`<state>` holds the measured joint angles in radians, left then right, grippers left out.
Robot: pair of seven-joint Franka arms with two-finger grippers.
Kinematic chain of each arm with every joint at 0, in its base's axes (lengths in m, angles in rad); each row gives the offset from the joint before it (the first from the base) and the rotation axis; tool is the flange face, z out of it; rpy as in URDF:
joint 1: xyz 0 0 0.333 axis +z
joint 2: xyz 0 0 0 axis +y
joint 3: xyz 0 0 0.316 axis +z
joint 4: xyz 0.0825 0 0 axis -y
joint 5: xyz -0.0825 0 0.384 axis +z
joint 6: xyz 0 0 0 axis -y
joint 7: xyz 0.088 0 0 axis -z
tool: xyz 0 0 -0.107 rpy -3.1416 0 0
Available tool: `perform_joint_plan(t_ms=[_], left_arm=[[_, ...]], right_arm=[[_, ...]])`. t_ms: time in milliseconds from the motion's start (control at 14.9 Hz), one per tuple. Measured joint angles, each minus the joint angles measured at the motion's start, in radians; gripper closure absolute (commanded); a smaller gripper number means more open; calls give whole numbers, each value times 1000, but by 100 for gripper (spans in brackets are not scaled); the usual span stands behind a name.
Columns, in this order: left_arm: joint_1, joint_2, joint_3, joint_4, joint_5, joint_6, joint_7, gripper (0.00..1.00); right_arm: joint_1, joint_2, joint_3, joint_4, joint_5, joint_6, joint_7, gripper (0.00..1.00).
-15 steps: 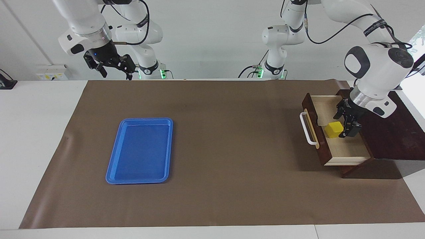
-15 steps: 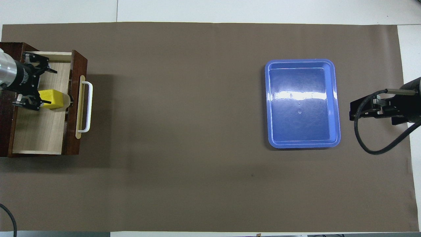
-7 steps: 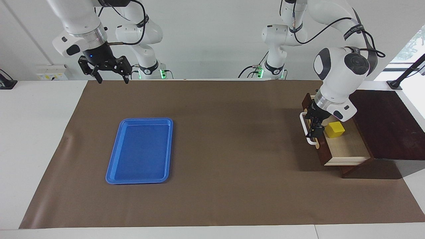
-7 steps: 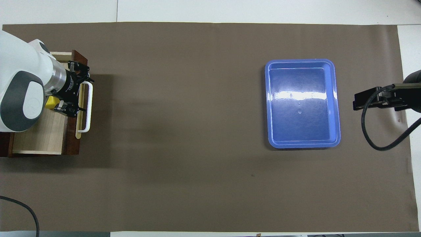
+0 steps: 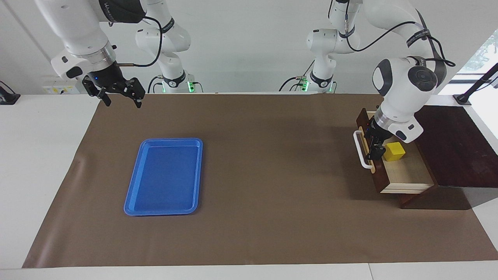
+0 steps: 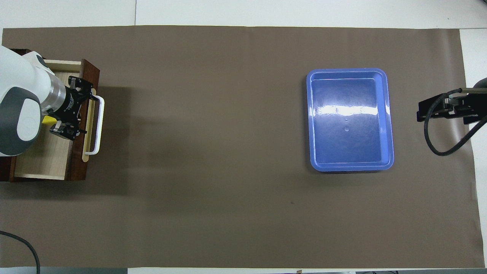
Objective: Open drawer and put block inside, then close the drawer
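my left gripper (image 5: pixel 374 144) spread wide at the drawer (image 5: pixel 383 171) front | block (image 5: pixel 393 151) sits inside the open drawer | right gripper (image 5: pixel 120 95) spread too, waiting over its table end | blue tray (image 5: pixel 163 177) sits nearby

Tray: my flat blue tray (image 5: pixel 163 177) lies on the brown mat, toward the right arm's end of the table, its long sides running away from the robots; I see a glare streak across its floor in the overhead view (image 6: pixel 350 119).
Mat: my brown paper mat (image 5: pixel 268 163) covers most of the table, with one faint crease near its edge at the right arm's end.
Table: my white tabletop (image 5: pixel 35 155) shows bare around the mat.
Wall: plain white, with a pale socket box (image 5: pixel 58 89) low on it.
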<state>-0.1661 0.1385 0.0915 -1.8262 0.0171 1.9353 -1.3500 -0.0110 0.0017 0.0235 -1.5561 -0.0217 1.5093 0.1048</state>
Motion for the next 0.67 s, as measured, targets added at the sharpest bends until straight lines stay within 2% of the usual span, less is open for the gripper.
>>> perform_joint_plan(t_ms=[672], left_arm=[[188, -2, 4, 0, 1, 80, 149, 0]], right_arm=[[-1, 0, 2, 0, 0, -14, 0, 0]])
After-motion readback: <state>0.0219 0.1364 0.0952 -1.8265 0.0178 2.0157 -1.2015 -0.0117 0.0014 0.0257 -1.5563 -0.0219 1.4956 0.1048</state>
